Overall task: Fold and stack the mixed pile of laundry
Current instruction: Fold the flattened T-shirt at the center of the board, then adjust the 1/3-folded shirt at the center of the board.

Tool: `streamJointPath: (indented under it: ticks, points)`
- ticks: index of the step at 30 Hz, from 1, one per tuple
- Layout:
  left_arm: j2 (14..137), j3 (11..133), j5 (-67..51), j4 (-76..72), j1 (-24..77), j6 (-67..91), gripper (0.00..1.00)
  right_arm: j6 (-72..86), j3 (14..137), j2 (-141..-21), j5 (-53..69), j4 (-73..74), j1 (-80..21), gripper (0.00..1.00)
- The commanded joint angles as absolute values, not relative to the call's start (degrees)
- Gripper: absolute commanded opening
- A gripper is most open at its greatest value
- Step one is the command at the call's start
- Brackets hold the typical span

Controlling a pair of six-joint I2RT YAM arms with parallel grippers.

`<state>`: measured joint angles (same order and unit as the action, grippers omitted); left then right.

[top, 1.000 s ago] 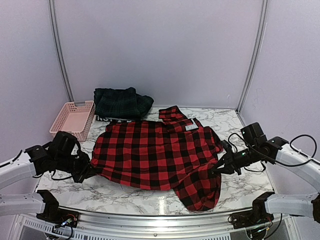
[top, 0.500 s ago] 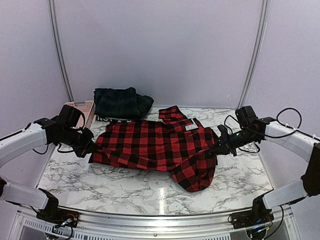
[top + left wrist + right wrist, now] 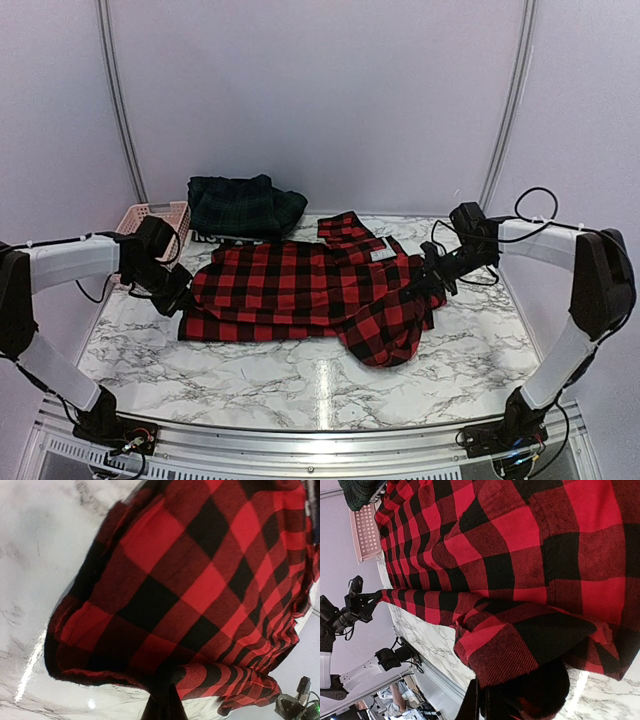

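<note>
Holding the red-and-black checked shirt (image 3: 300,290) by its near edge, we are pinching it at both ends: our left gripper (image 3: 180,300) is clamped on the left corner, our right gripper (image 3: 425,283) on the right one. The shirt is lying across the middle of the marble table (image 3: 250,385), its long axis running left to right between the grippers, each arm nearest its own corner. We are judging that the fold goes away from us, toward the back.

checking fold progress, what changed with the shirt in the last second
The left gripper and right gripper, shut on the red-and-black checked shirt at its near edge, carried that edge away from the bases, folding it over. The dark green plaid piece and pink basket stayed put.
</note>
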<state>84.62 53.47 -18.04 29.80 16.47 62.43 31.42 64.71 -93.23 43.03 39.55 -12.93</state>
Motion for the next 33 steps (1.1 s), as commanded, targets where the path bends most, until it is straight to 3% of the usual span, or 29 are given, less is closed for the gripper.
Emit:
streamJointPath:
  ticks: [1,4,10,18,28,33]
  points:
    - [86.0,48.8,-20.3,31.7,16.0,63.2,0.0,30.1,68.8,-96.1,43.0,39.2,-12.1,0.0]
    - [86.8,49.8,-20.5,30.8,16.1,63.0,0.04,29.1,69.9,-98.8,44.1,39.2,-12.1,0.01]
    - [88.3,58.4,-18.5,29.1,15.6,55.9,0.35,26.6,72.5,-99.1,44.8,38.4,-9.2,0.35]
    - [82.8,62.8,-11.9,30.4,16.5,41.6,0.97,19.4,63.2,-85.7,39.3,41.6,-6.5,0.6]
    - [84.5,65.3,-6.6,30.4,36.0,25.1,0.99,20.9,46.2,-73.6,40.1,40.6,-11.4,0.64]
    - [84.2,63.5,-5.2,28.3,37.8,28.2,0.99,21.6,40.8,-76.2,39.4,34.3,-15.5,0.6]
